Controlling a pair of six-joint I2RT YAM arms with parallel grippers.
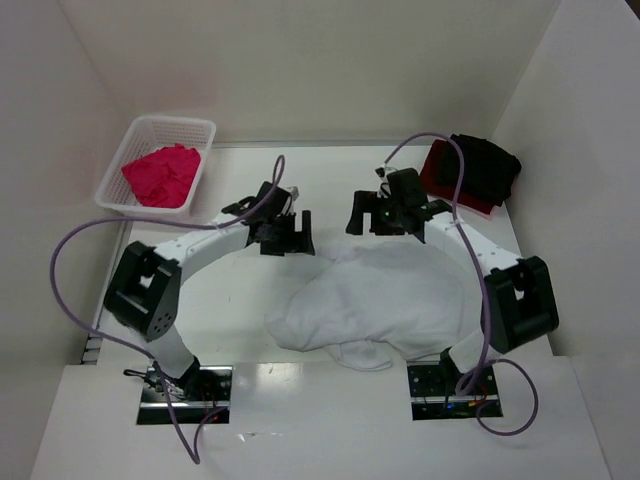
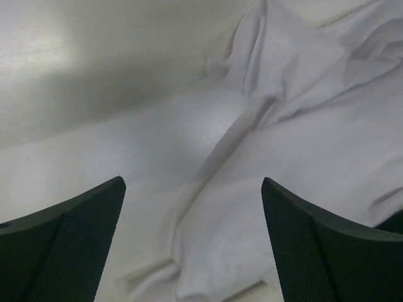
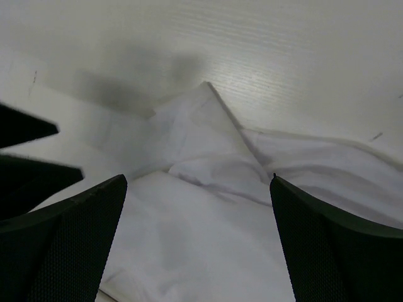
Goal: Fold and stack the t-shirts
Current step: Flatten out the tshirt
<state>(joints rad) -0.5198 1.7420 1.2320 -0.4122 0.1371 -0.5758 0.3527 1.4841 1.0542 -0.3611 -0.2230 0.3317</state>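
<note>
A white t-shirt lies crumpled in the middle of the table. My left gripper hangs open just above its far left edge; in the left wrist view the wrinkled white cloth fills the gap between the wide-apart fingers. My right gripper is open over the shirt's far edge, where a folded corner of the cloth points away from its fingers. Neither gripper holds anything. A bright pink t-shirt sits bunched in the basket. At the far right a black t-shirt lies on a dark red one.
The white lattice basket stands at the far left corner. White walls close in the table on the left, back and right. Purple cables loop off both arms. The left gripper's dark fingers show at the left edge of the right wrist view.
</note>
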